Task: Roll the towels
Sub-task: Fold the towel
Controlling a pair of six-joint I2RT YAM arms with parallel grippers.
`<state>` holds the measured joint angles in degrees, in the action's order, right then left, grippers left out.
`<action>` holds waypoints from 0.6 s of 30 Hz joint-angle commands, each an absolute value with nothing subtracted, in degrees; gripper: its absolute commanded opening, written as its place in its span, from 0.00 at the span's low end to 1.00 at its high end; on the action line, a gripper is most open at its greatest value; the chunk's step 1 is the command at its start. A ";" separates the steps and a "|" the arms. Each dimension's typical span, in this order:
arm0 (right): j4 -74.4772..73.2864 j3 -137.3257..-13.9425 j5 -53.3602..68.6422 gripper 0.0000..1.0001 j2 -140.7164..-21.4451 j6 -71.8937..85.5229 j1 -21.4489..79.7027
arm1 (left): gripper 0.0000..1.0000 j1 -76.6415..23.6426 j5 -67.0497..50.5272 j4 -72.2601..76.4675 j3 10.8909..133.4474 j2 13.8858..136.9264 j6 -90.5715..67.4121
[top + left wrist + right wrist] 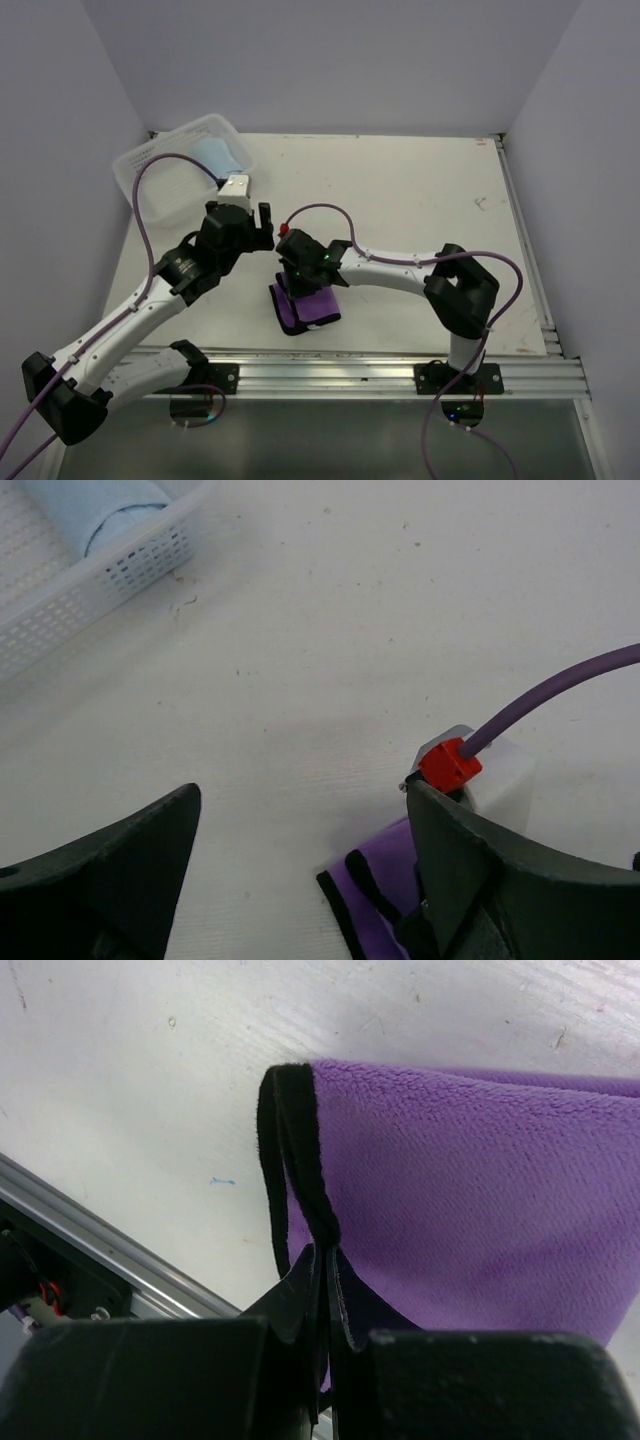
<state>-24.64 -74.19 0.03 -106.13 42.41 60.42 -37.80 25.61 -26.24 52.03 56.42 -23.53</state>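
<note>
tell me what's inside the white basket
A rolled light blue towel lies at one end of the basket. The rest of its floor looks bare, though the left arm and its cable hide a little.

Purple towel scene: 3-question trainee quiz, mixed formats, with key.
1. True or false: the light blue towel lies rolled inside the white basket.
2. Pick one. The right tool is: A) open, holding nothing; B) shut on the black edge of the purple towel; C) inside the basket.
3. Fill in: the left tool is ____ and holds nothing.

Key: 1 true; 2 B; 3 open.
</note>
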 commanded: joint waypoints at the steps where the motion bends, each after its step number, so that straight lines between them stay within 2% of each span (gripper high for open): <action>1: -22.59 -72.78 0.09 0.00 -105.21 43.68 60.82 | 0.78 -37.79 21.89 -26.02 54.59 55.46 -29.25; 2: -22.59 -72.43 -0.96 0.00 -105.03 43.94 60.73 | 0.54 -37.88 20.58 -25.75 53.71 55.37 -30.75; 4: -22.85 -71.46 -1.84 0.00 -104.50 44.73 60.56 | 0.36 -37.79 19.43 -24.70 49.50 54.93 -36.28; 5: -23.03 -71.19 -2.11 0.00 -104.41 44.91 60.38 | 0.19 -37.79 18.81 -24.35 47.83 54.84 -38.21; 7: -22.94 -70.32 -2.11 0.00 -103.71 45.35 60.12 | 0.00 -37.88 18.81 -23.12 41.17 54.67 -44.88; 18: -22.94 -69.08 -2.02 0.00 -101.60 45.70 58.18 | 0.00 -37.88 20.22 -16.62 28.74 50.00 -52.21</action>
<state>-23.92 -69.10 -0.75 -104.79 44.66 58.94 -37.89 19.70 -22.57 29.95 50.41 -48.73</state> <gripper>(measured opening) 0.036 0.005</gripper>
